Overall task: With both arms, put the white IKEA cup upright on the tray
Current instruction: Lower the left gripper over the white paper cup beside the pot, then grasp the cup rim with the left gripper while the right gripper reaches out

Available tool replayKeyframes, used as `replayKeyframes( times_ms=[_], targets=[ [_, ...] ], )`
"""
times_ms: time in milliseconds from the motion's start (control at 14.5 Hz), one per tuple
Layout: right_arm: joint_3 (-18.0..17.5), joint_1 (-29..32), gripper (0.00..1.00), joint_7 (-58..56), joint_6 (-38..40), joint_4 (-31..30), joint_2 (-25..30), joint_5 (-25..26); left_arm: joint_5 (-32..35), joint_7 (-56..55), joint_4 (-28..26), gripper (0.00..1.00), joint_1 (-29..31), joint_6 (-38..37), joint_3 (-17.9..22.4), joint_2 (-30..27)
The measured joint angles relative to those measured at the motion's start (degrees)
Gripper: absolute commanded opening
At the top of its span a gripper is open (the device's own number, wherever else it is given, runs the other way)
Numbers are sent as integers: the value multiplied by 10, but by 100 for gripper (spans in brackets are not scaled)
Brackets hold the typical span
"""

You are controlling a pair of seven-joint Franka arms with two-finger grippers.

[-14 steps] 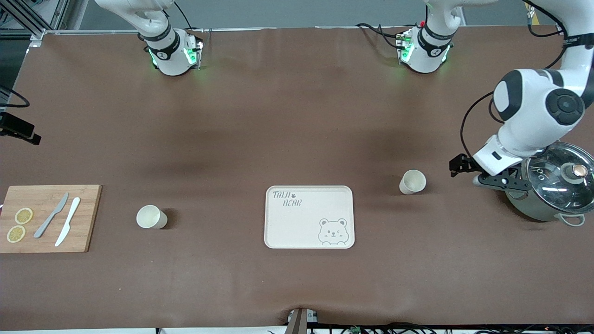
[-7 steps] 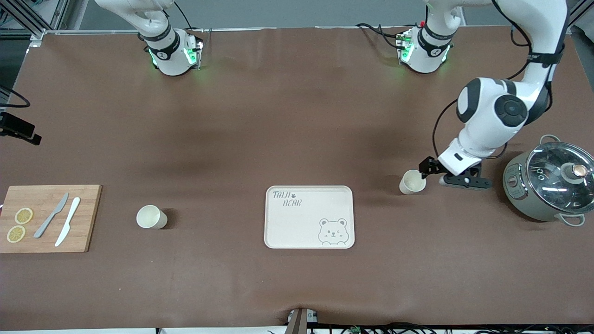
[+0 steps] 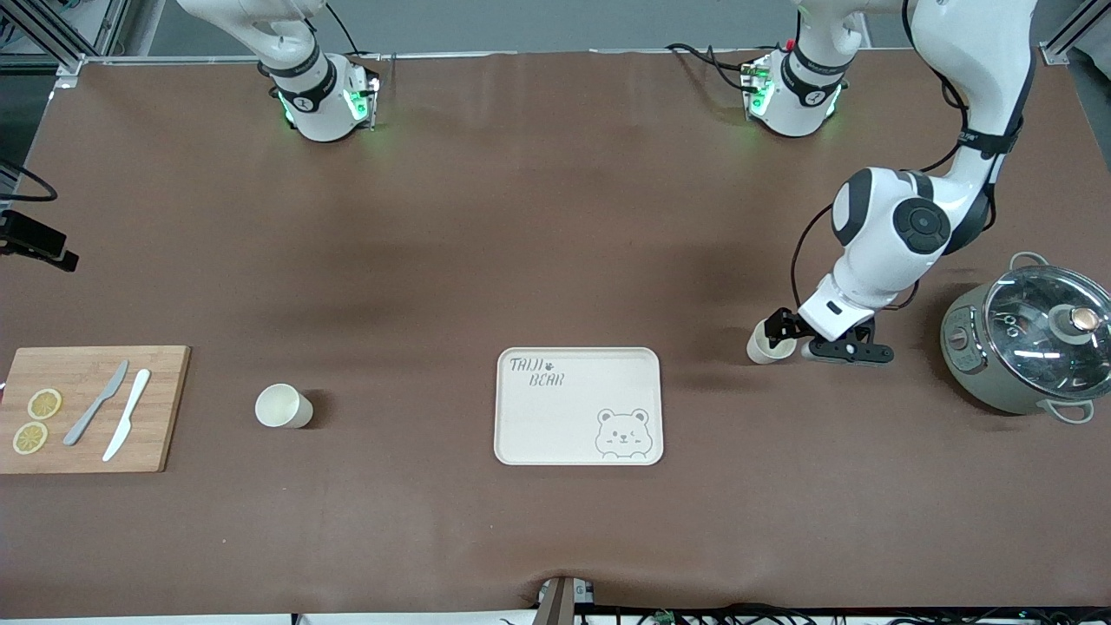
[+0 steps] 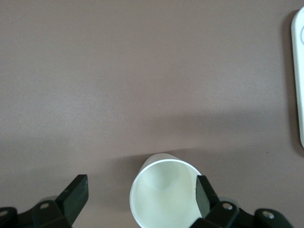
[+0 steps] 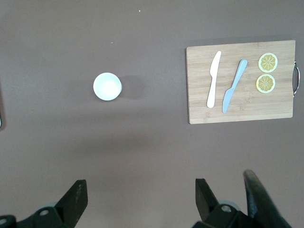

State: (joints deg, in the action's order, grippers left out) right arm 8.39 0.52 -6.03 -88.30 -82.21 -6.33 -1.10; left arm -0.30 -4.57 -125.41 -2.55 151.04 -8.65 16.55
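Waiting high over the surface (image 3: 538, 217), the right hand (image 5: 137, 199) is spread; 2 white cups (image 3: 283, 406) flank the bare tray (image 3: 555, 408). Left hand (image 3: 785, 334) spread above 1 cup (image 3: 767, 347); ungrasped.

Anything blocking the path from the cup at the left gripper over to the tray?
Nothing visible. Only bare tabletop lies between the cup, where the open left gripper is, and the tray.
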Motion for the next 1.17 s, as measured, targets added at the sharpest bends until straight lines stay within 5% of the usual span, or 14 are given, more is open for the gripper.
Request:
replayKeyframes(
  times_ms=[483, 1034, 1172],
  targets=[
    [-4, -11, 100, 1, -8, -2, -25, -19, 0, 0, -26, 100, 9, 59, 0, 23],
    [-5, -63, 100, -1, -148, -18, -102, -39, 0, 0, -42, 100, 21, 74, 0, 26],
    [-5, -77, 100, -1, -211, -39, -119, -22, 0, -7, -43, 0, 20, 74, 0, 26]
  ],
)
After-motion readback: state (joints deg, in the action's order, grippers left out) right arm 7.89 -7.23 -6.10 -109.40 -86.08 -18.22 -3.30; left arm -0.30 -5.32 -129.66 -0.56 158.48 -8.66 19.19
